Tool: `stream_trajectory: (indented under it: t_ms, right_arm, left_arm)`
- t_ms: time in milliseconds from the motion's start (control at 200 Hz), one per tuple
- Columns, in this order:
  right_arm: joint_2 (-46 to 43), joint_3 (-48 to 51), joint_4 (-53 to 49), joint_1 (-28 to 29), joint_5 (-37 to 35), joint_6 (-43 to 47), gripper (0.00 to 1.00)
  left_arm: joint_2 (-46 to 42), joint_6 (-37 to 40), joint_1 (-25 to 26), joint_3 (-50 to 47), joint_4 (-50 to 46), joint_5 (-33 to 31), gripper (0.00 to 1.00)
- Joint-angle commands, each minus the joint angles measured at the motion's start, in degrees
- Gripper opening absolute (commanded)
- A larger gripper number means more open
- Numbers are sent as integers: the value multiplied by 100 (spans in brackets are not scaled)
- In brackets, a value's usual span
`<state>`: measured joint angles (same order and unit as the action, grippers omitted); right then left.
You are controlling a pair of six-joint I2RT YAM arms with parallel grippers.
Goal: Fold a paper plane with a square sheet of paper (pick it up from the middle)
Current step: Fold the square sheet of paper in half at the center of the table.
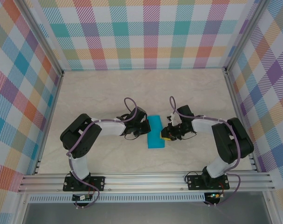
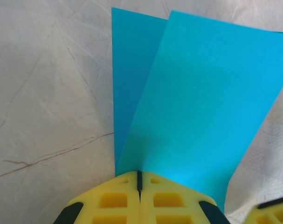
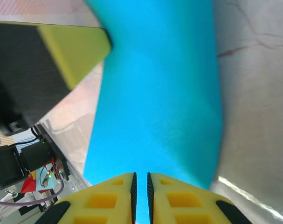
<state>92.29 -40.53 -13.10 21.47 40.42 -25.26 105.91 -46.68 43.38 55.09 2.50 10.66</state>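
Left gripper pinching the folded sheet of paper (image 1: 155, 132) near the middle of the table (image 1: 108, 93).
The teal strip's long axis runs from the near edge towards the far edge, with an arm on each flank. The left gripper (image 2: 139, 176) is clamped tight on the left side, two layers fanning ahead. The right gripper (image 3: 140, 176), jaws nearly together, moves over the opposite side, nearer the near end.

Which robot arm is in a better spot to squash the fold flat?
Probably left: the left gripper is shut right where two layers of the blue paper meet, ready to press. The right gripper is still moving over the paper, part open.
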Motion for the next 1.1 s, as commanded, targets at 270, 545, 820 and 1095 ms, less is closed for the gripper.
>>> stream_trajectory:
  t_ms: [270,545,820,1095]
  right_arm:
    - [111,424,74,199,-414,9,11]
    - [43,570,212,261,-839,-224,8]
    - [-383,608,380,261,-43,-309,11]
    - [-34,957,476,309,-386,-423,10]
  left_arm:
    - [254,102,116,-47,-595,-118,0]
    - [264,107,116,-49,-591,-100,0]
    - [246,124,116,-59,-594,-99,0]
    - [246,126,118,-57,-598,-94,0]
